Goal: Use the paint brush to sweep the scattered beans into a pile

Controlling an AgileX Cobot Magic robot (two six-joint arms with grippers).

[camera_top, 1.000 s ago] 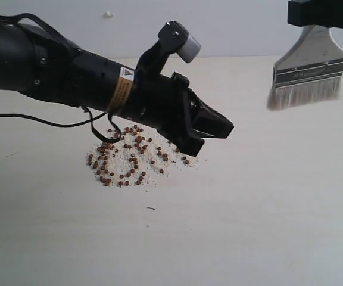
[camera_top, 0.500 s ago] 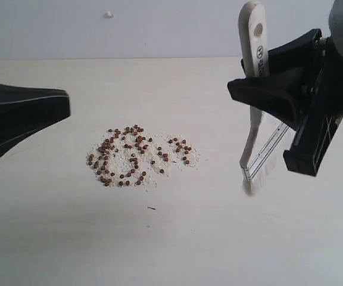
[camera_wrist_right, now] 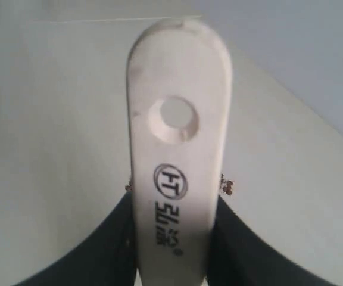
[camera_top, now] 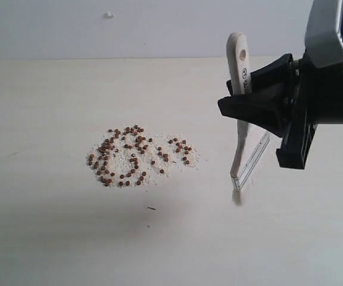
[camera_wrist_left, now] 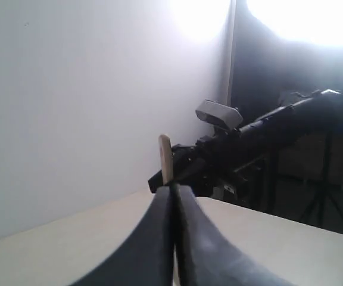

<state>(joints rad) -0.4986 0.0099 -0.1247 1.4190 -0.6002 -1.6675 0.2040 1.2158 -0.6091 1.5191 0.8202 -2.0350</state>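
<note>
The beans (camera_top: 137, 156), small reddish-brown pellets mixed with pale crumbs, lie in a loose patch on the pale table (camera_top: 52, 238), left of centre in the exterior view. My right gripper (camera_top: 238, 110) is shut on the wooden handle of the paint brush (camera_top: 243, 155). The brush hangs edge-on to the right of the patch, its bristles (camera_top: 237, 195) above the table and apart from the beans. In the right wrist view the handle (camera_wrist_right: 174, 179) with its hole fills the space between the jaws of the right gripper (camera_wrist_right: 172, 244), and a few beans (camera_wrist_right: 226, 187) peek out beside it. My left gripper (camera_wrist_left: 172, 189) is shut and empty, out of the exterior view.
A tiny dark speck (camera_top: 152, 208) lies in front of the patch. The table's far edge (camera_top: 100, 58) meets a pale wall. In the left wrist view the right arm (camera_wrist_left: 261, 134) reaches over the table, with dark stands (camera_wrist_left: 326, 185) behind it.
The left arm has pulled back out of the exterior view and its jaws have closed. The right arm has brought the brush down, turned it edge-on and shifted it slightly left.
</note>
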